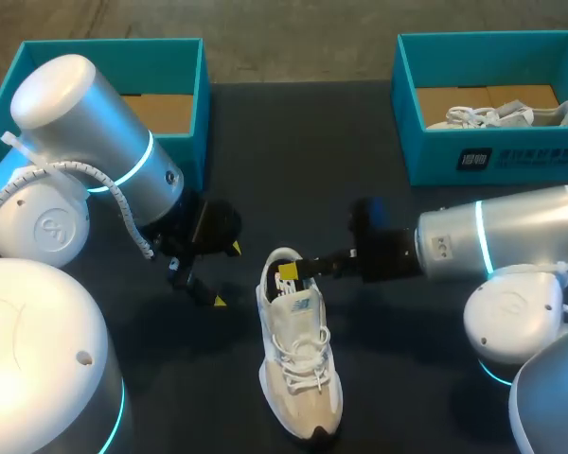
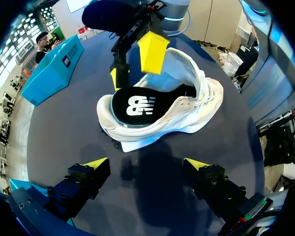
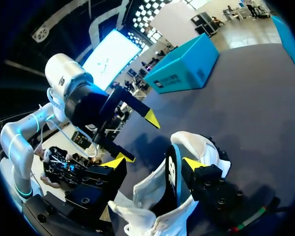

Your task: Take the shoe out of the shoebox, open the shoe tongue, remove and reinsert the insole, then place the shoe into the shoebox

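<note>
Our right hand (image 1: 289,274) is at the heel end of the white shoe (image 1: 303,369), its fingers apart. One yellow tip hangs over the shoe's mouth and the other sits outside the shoe's right side. The black insole (image 2: 137,104), with its white logo, lies between those tips. It rests in the heel of the shoe, and in the left wrist view the upper tip stands off it, so this hand has not closed on anything. Our left hand (image 1: 225,274) is just to the left of the shoe's heel, near it but not touching. Its fingers are spread wide with nothing between them, and they face the shoe's side across a strip of bare counter (image 1: 407,378). The shoe stands upright on its sole near the middle of the dark counter, outside both boxes. Its heel points toward the far side where the two hands meet, and its toe points toward the near edge. The laces are tied over the middle of the shoe. At the far left corner is a teal shoebox (image 1: 114,44), partly hidden behind our left arm. At the far right corner a second teal shoebox (image 1: 511,156) holds another pale shoe (image 1: 497,115) on its brown floor, well apart from the shoe on the counter.
</note>
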